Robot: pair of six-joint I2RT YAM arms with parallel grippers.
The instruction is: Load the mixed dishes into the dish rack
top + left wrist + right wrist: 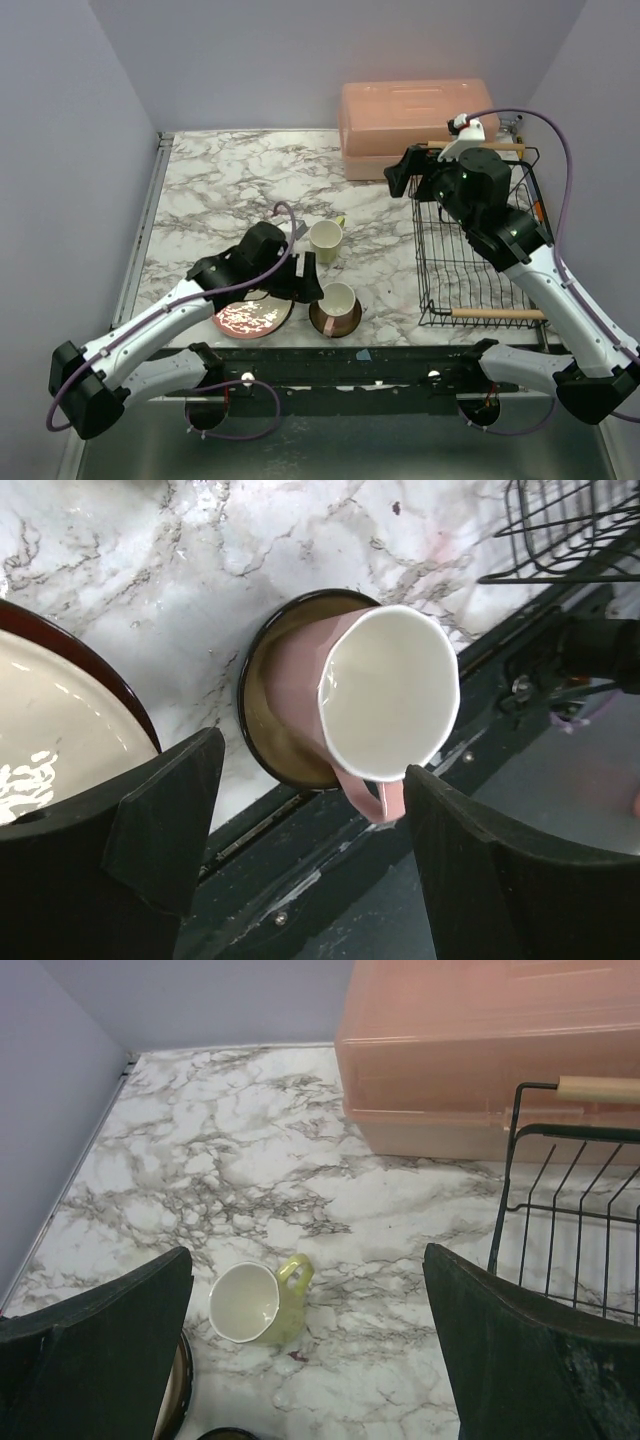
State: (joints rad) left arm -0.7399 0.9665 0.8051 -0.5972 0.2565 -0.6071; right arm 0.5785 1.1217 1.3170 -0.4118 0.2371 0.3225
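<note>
A pale yellow-green mug (326,240) stands on the marble, also in the right wrist view (252,1305). A small pink cup (337,297) sits on a small dark-rimmed brown dish (335,318) at the front edge; in the left wrist view the cup (385,690) is just beyond my fingers. A maroon-rimmed plate with a cream centre (250,318) lies left of it and shows in the left wrist view (60,720). The black wire dish rack (475,250) is empty. My left gripper (308,278) (312,770) is open above the cup. My right gripper (398,178) (307,1260) is open, high. No teal-blue bowl shows.
A salmon-pink lidded box (415,125) stands at the back, against the rack's far end, also in the right wrist view (480,1050). The rack's wooden handles (498,314) sit at each end. The table's dark front rail (350,360) runs right below the dish.
</note>
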